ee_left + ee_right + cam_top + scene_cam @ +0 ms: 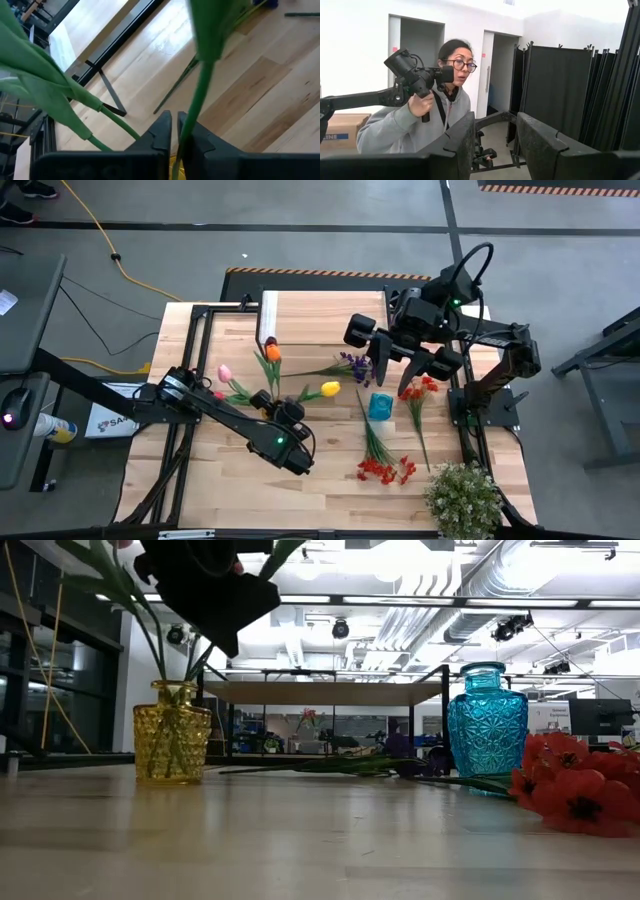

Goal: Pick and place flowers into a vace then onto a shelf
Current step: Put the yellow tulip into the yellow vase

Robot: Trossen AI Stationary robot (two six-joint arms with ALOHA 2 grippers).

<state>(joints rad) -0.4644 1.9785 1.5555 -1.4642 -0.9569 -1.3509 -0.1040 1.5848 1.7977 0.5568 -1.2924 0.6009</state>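
A yellow glass vase (172, 743) stands on the table with green stems in it. From above, the pink tulip (224, 372), orange tulip (272, 353) and yellow tulip (330, 389) fan out around my left gripper (283, 409), which hangs over this vase, slightly open, with one green stem loose at its fingers. The blue vase (380, 405) stands upright near the middle. A purple spray (355, 365) and two red sprays (385, 469) (420, 388) lie flat on the table. My right gripper (395, 372) is raised above the purple spray, open, holding nothing. The shelf (320, 312) stands at the far edge. My left gripper (174, 131) is opening its two fingers, letting go of one green flower stem (192, 112), coming from above with the fingers across the stem. The stem runs on past the fingers toward a broad leaf, and below them toward the yellow vase (173, 172). Which tulip it is letting go of is not plain.
A bushy potted plant (462, 498) sits at the near right corner. Black frame bars (195, 330) run along the table's left and right sides. A person (427, 117) holding a device stands in the room beyond the table. Bare wood (330, 490) lies near the front edge.
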